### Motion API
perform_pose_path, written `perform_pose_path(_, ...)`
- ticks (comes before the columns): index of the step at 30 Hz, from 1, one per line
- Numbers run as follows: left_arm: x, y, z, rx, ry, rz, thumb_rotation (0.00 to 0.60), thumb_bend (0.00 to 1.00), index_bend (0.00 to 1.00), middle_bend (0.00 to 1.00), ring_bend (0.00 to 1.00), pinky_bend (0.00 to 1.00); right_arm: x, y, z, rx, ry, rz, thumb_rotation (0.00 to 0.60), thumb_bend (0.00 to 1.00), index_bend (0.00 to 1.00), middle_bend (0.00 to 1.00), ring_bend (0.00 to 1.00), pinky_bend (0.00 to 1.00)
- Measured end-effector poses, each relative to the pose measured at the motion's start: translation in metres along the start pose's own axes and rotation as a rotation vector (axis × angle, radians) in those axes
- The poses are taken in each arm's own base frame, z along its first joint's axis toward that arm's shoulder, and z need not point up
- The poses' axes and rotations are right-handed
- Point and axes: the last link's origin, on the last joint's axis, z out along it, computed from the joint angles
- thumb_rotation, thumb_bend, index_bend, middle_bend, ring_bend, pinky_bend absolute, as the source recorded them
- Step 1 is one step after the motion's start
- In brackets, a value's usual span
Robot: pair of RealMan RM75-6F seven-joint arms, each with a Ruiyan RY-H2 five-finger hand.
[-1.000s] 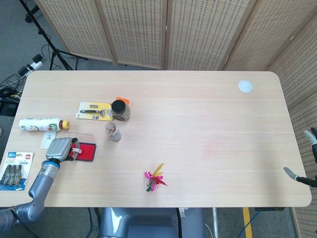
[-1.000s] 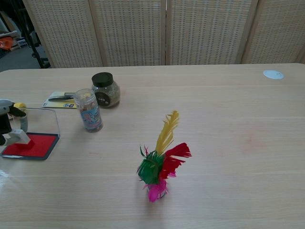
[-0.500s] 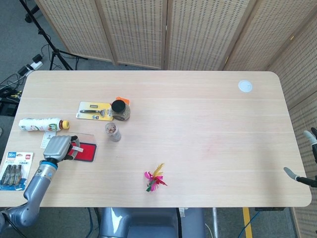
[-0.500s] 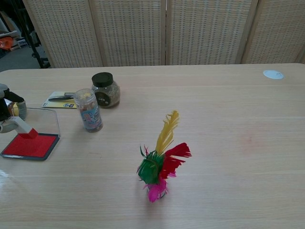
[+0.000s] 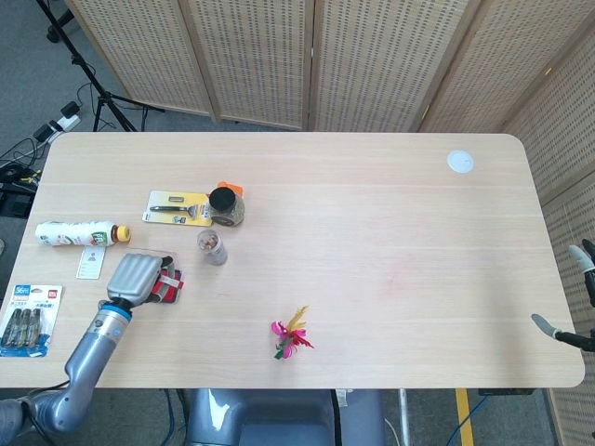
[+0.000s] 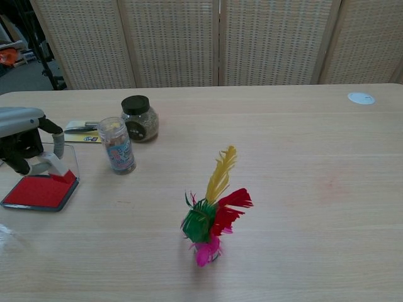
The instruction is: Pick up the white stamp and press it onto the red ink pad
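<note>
The red ink pad [image 6: 36, 192] lies open at the table's left, its clear lid [image 6: 70, 157] raised behind it. My left hand [image 6: 22, 133] holds the white stamp [image 6: 53, 164] tilted, with its red face down at the pad's right end; whether it touches the ink I cannot tell. From the head view the left hand [image 5: 139, 276] covers most of the ink pad [image 5: 172, 284], and the stamp is partly hidden. My right hand [image 5: 584, 256] shows only partly at the right edge, off the table, fingers apart and holding nothing.
A small clear jar [image 6: 117, 145] and a black-lidded jar [image 6: 139, 118] stand just right of the pad. A razor pack [image 5: 177, 208], a lying bottle [image 5: 74, 234], a card [image 5: 91, 261] and a pen pack [image 5: 28, 319] sit nearby. A feather shuttlecock [image 6: 211, 214] stands mid-table; a white disc [image 5: 459, 162] lies far right.
My left hand has lifted slightly and moved to the right with the stamp, from the pad's left end to its right end. The right hand has not moved.
</note>
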Motion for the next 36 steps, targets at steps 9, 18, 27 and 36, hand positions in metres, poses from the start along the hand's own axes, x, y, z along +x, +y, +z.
perform_pose_path(9, -0.022, 0.029, 0.017, 0.001, -0.048, 0.033, 0.6, 0.39, 0.6, 1.0, 0.98, 0.92, -0.001, 0.001, 0.001, -0.003, -0.007, 0.001, 0.6, 0.0, 0.0, 0.0, 0.0, 0.0)
perform_pose_path(18, -0.027, 0.039, 0.021, 0.026, -0.053, 0.073, 0.6, 0.39, 0.6, 1.0, 0.98, 0.92, 0.0, 0.002, 0.001, -0.007, -0.006, 0.008, 0.6, 0.0, 0.0, 0.0, 0.0, 0.0)
perform_pose_path(27, -0.033, 0.043, 0.022, 0.03, -0.066, 0.086, 0.6, 0.39, 0.59, 1.0, 0.98, 0.92, 0.001, 0.003, 0.001, -0.007, -0.004, 0.012, 0.6, 0.0, 0.0, 0.0, 0.0, 0.0)
perform_pose_path(36, -0.034, 0.044, 0.022, 0.03, -0.072, 0.086, 0.6, 0.38, 0.5, 1.0, 0.98, 0.92, 0.002, 0.003, 0.001, -0.008, -0.003, 0.016, 0.6, 0.0, 0.0, 0.0, 0.0, 0.0)
